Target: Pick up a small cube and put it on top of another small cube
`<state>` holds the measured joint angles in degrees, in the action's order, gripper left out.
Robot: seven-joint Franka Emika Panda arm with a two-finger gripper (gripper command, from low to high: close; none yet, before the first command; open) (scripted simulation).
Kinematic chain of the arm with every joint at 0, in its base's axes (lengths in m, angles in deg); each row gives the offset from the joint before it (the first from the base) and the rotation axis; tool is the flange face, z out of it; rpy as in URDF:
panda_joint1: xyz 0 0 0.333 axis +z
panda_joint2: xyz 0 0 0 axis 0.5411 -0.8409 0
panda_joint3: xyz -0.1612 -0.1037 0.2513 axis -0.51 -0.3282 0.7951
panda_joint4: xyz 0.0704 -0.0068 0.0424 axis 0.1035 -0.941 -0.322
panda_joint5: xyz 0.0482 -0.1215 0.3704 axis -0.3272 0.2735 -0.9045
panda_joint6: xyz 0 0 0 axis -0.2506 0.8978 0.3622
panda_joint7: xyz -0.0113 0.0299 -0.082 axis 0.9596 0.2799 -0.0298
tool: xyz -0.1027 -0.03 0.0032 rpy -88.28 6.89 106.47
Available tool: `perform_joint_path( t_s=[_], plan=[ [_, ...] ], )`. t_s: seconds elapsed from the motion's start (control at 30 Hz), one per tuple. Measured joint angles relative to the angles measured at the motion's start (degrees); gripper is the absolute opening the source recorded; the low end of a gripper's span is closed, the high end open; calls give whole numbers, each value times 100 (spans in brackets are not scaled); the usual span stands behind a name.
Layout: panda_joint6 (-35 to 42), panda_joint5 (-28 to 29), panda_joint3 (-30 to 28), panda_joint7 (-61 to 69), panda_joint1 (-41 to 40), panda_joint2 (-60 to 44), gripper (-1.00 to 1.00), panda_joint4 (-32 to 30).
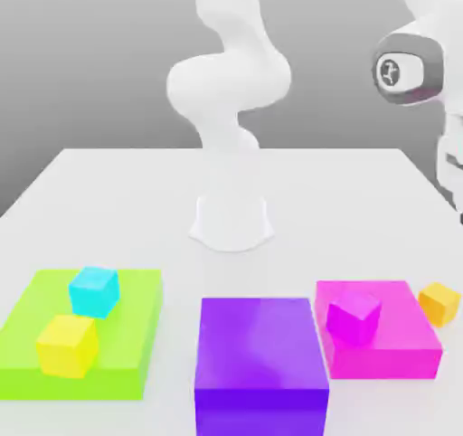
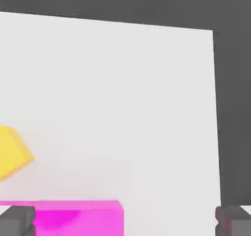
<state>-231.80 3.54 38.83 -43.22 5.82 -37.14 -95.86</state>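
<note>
The small orange cube (image 1: 439, 303) rests on the white table (image 1: 136, 199), just off the pink slab's (image 1: 398, 335) edge at the exterior view's right. In the hand view the same orange cube (image 2: 12, 153) lies beside the pink slab (image 2: 78, 214). A magenta cube (image 1: 354, 316) sits on that slab. A cyan cube (image 1: 94, 290) and a lemon-yellow cube (image 1: 67, 345) sit on a green slab (image 1: 136, 335). My gripper (image 2: 125, 223) is open, its dark fingertips (image 2: 17, 220) wide apart with nothing between them, well above the table near its right edge.
A purple slab (image 1: 260, 362) lies at the front middle. The arm's white base (image 1: 231, 222) stands at the table's centre, and its wrist (image 1: 411, 68) hangs high at the exterior view's right. The table edge (image 2: 214, 107) runs close to the gripper.
</note>
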Motion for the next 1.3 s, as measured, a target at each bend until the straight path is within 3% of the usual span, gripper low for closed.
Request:
perform_joint_path(
  t_s=[0.17,0.37,0.4,0.63,0.83,0.97,1.17,1.3],
  plan=[
    [-427,734,147,604,442,-837,0,-270],
    [-1327,1324,-195,429,819,-2038,0,-125],
    [-1432,1354,-238,406,856,-2170,-100,-100],
    [-1416,1367,-236,398,854,-2165,-100,-101],
    [-527,911,15,756,621,-1048,-100,-324],
    [147,557,-303,1178,48,-236,-100,-448],
    [1131,573,-790,1452,-826,937,-100,-640],
    [830,582,-968,1520,-1006,768,-100,-776]
  ],
)
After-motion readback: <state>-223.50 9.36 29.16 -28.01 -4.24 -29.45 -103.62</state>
